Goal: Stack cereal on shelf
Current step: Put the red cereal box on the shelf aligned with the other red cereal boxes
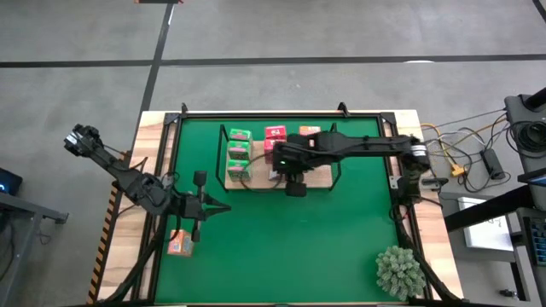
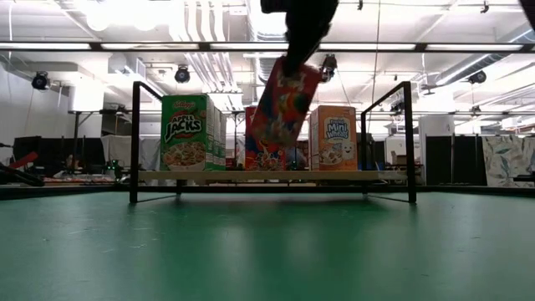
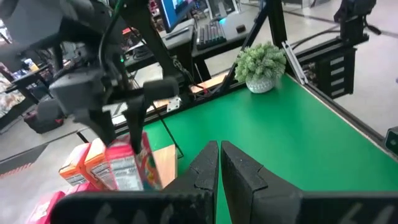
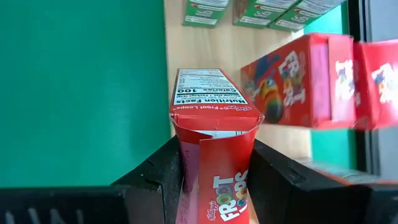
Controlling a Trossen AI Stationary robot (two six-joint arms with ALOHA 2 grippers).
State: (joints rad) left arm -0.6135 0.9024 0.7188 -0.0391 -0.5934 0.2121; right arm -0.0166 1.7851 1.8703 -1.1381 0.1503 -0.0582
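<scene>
The shelf [image 1: 256, 181] lies at the far middle of the green mat, with black wire frames at its ends. Green cereal boxes [image 1: 239, 149] stand on its left part, pink-red ones [image 1: 275, 135] in the middle and orange ones [image 1: 309, 132] on the right. My right gripper [image 4: 214, 155] reaches in from the right and hovers over the shelf's near middle, shut on a pink-red cereal box [image 2: 284, 100]. My left gripper [image 1: 213, 207] waits shut over the mat, near-left of the shelf. One more orange box [image 1: 179, 244] lies on the mat near its left edge. My right gripper pinches the pink-red box at its top end [image 4: 214, 134] between its two fingers [image 4: 163, 167], one on each broad face, coming from above and pointing down. The carton's walls are dented in at the hold. The box hangs tilted below the fingers, its lower end [image 2: 266, 138] above the shelf board.
A spiky plant [image 1: 399, 271] stands at the mat's near right corner. The shelf's wire end frames [image 2: 134, 142] rise on either side of the boxes. Cables and gear [image 1: 465, 162] lie off the table's right side. Open mat [image 1: 299, 247] stretches in front of the shelf.
</scene>
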